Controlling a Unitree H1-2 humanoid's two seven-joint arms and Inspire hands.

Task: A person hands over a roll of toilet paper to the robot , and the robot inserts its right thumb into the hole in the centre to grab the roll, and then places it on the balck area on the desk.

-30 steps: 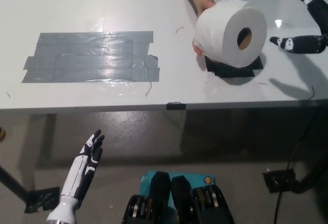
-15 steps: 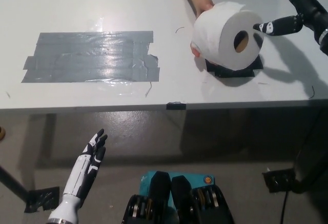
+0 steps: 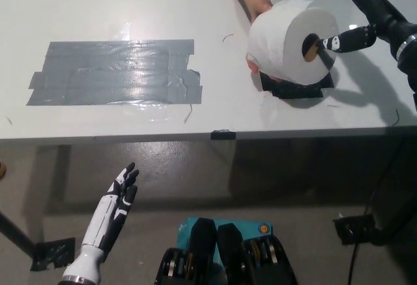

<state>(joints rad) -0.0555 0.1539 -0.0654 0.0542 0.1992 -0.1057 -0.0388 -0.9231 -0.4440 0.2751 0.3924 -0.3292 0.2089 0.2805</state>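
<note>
A person's hand (image 3: 256, 6) holds a white roll of toilet paper (image 3: 287, 37) up over the table's right side, its cardboard hole (image 3: 310, 46) facing right. My black right hand (image 3: 365, 17) is open beside it, thumb tip at the mouth of the hole and the other fingers spread above the roll. A small black patch (image 3: 293, 89) lies on the table directly under the roll. A large grey-black taped area (image 3: 114, 72) covers the table's left half. My white left hand (image 3: 107, 223) hangs open below the table edge at lower left.
The white table (image 3: 215, 11) ends at a front edge (image 3: 221, 135) across the middle of the picture, with floor below. A black object (image 3: 355, 229) and cables lie on the floor at lower right.
My right hand has swung in from the right toward the roll, and its thumb now reaches the hole. The person keeps the roll in about the same place. My left hand barely moved.
</note>
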